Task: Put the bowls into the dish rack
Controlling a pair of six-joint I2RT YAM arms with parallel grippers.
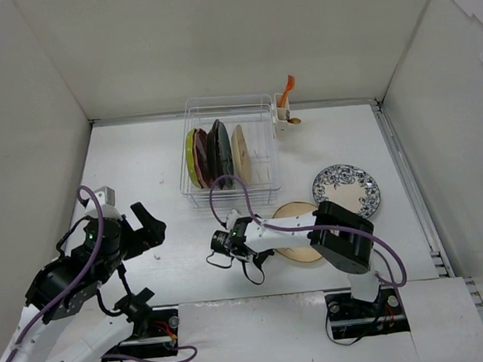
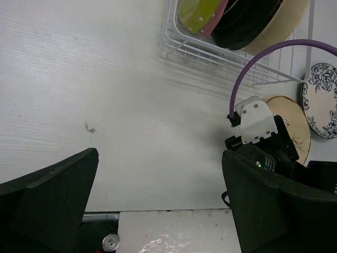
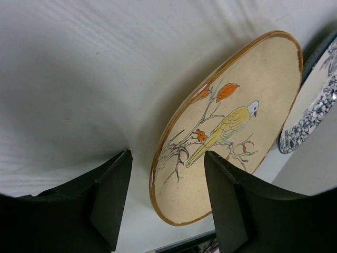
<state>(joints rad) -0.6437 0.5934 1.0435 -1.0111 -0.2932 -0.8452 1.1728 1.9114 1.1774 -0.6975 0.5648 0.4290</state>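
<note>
The white wire dish rack stands at the back centre. On edge in it are a lime green bowl, a pink one, a dark one and a cream one. A cream bowl with a bird print lies flat on the table. My right gripper is open at that bowl's near rim, one finger over the bowl and one beside it. In the top view it is at the bowl's left edge. My left gripper is open and empty above bare table.
A white bowl with a dark blue floral rim lies right of the bird bowl, also in the right wrist view. A white utensil cup with an orange utensil hangs at the rack's back right corner. White walls enclose the table.
</note>
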